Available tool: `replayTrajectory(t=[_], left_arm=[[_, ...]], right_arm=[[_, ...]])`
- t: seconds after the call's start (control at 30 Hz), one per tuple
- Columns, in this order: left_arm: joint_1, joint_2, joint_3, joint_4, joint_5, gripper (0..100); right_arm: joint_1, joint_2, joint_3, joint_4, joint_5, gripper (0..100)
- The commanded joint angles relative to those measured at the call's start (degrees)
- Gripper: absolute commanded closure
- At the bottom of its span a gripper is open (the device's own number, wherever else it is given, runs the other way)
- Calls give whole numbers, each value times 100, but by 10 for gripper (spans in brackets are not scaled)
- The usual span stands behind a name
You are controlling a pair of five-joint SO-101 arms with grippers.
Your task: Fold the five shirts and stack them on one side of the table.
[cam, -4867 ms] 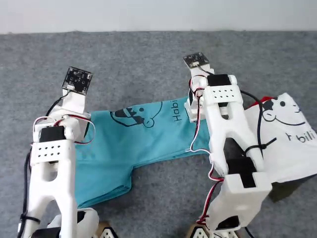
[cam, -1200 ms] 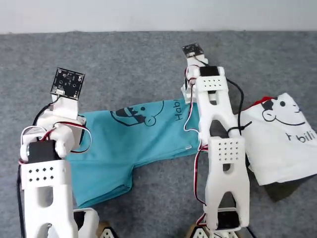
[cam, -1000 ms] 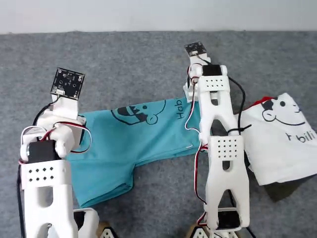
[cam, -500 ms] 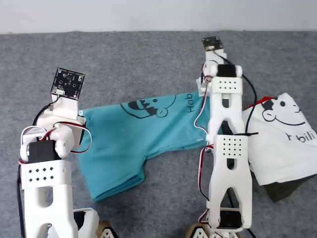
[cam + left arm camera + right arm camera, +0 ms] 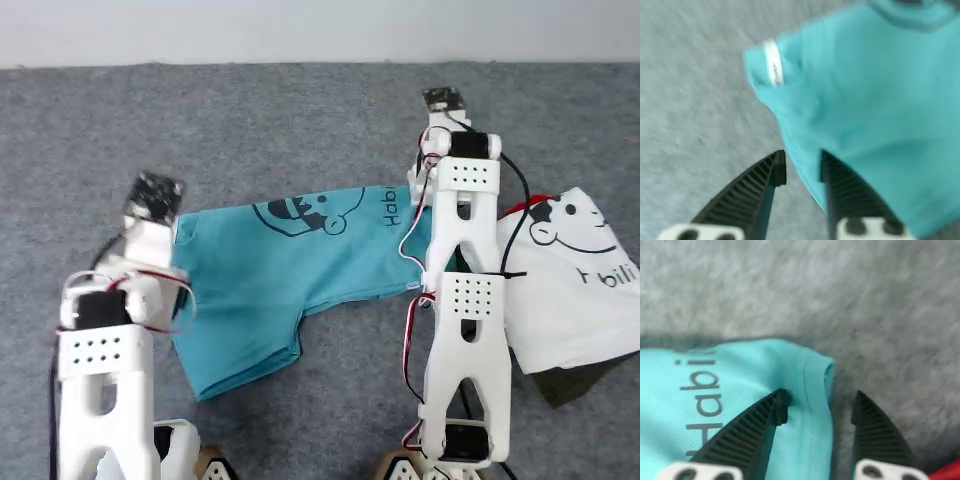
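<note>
A teal shirt (image 5: 270, 270) with a bear print lies spread on the grey carpeted table between the two arms, one sleeve pointing toward the near edge. My left gripper (image 5: 802, 170) is open, its fingers straddling the shirt's (image 5: 865, 115) left edge near the white neck label (image 5: 773, 67). My right gripper (image 5: 819, 407) is open over the shirt's hemmed right corner (image 5: 812, 372), beside the printed letters. In the high view the left gripper (image 5: 165, 235) sits at the shirt's left end and the right gripper (image 5: 420, 190) at its right end.
A white shirt (image 5: 565, 280) with a bear print lies folded at the right, on top of a dark garment (image 5: 570, 385), with a red one (image 5: 525, 205) peeking out beside the right arm. Bare grey carpet (image 5: 250, 120) stretches behind the teal shirt.
The right arm moved right and farther back, and the teal shirt slid right with it. The left arm then shifted right and nearer, following the shirt's left edge.
</note>
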State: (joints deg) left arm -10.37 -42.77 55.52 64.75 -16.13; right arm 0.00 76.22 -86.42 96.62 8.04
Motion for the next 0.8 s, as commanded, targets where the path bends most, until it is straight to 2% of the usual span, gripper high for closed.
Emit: replayTrajectory(t=[0.0,0.2,0.37,0.77], left_arm=[[273,-18,435,-44,26,842],[1222,0,796,44,26,886],[2057,0,1279,62,26,889],[2022,-35,1648,79,-721,961]], right_arm=[[-57,-778,-255,426,-114,768],[66,-1622,-202,611,-97,768],[251,-1657,-202,629,-97,768],[391,-1648,-193,629,-88,768]])
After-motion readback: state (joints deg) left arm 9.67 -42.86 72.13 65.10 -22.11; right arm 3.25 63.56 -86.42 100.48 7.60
